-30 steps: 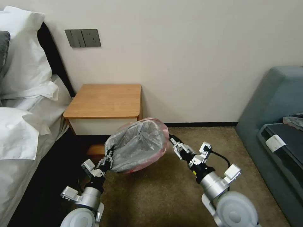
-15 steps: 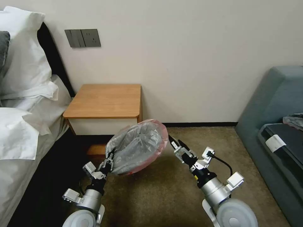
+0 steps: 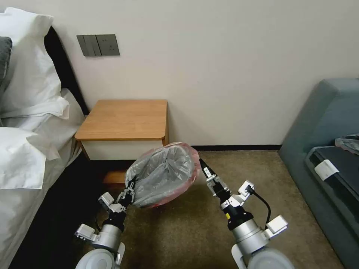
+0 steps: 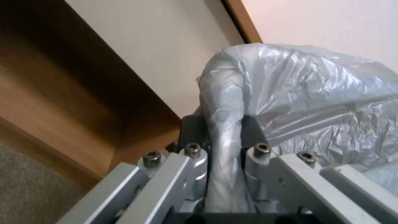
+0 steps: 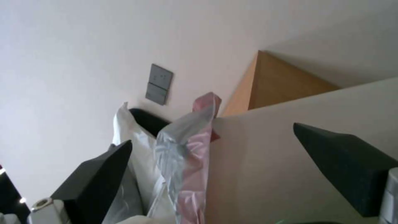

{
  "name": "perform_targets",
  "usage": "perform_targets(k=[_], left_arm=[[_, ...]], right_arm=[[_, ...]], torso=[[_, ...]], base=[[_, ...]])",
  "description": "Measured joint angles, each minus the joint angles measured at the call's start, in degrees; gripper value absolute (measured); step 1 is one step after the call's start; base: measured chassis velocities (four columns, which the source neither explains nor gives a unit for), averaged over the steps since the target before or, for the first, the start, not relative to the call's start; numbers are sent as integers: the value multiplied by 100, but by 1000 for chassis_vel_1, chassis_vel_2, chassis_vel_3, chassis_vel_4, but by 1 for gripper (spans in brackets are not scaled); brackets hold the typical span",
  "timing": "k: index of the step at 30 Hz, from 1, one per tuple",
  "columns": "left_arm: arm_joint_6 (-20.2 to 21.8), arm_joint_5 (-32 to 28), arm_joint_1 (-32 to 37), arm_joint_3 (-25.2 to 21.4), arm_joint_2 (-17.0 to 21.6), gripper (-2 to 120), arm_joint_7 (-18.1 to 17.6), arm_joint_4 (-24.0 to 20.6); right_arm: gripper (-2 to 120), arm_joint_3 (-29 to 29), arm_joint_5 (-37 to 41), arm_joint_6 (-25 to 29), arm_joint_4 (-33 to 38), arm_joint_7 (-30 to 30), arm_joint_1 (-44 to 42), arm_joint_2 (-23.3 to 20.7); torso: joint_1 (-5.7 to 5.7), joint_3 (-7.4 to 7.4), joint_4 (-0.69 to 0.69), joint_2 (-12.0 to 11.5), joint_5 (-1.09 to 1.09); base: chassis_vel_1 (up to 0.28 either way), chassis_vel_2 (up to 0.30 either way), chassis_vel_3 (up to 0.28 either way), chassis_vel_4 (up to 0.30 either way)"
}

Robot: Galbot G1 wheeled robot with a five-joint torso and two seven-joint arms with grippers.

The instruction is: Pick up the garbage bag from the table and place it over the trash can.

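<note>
The garbage bag (image 3: 162,173), crinkled grey plastic with a pink edge, is spread open low in front of the table (image 3: 125,117). The bag hides the trash can in the head view. In the right wrist view a beige wall (image 5: 298,174) beside the bag's pink edge (image 5: 195,143) looks like the can. My left gripper (image 3: 131,185) is shut on a bunched strip of the bag's near-left rim (image 4: 224,137). At the bag's right rim my right gripper (image 3: 202,165) is open. Its dark fingers (image 5: 99,174) stand wide apart on either side of the edge without pinching it.
A bed with white pillows (image 3: 30,112) runs along the left. A blue-grey sofa (image 3: 325,149) stands at the right. Brown carpet (image 3: 179,231) lies open between my arms. The wall with a grey switch panel (image 3: 98,45) is behind the table.
The right gripper let go of the bag's right rim, opened, and its arm drew back and swung inward. The left gripper kept its hold. The bag barely moved.
</note>
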Motion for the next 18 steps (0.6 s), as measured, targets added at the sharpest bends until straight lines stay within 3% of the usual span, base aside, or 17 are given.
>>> perform_targets(k=[13,18], left_arm=[[0,54,21,24,-19,4,-10,-22],[2,80,27,29,-21,4,-12,-24]], right_arm=[[99,-211,-79,-107,-220,-116,245,192],[84,-229,-144,-113,-283,-232,280,216]], torso=[[0,0,0,0,0],[0,0,0,0,0]], base=[[0,0,0,0],[0,0,0,0]])
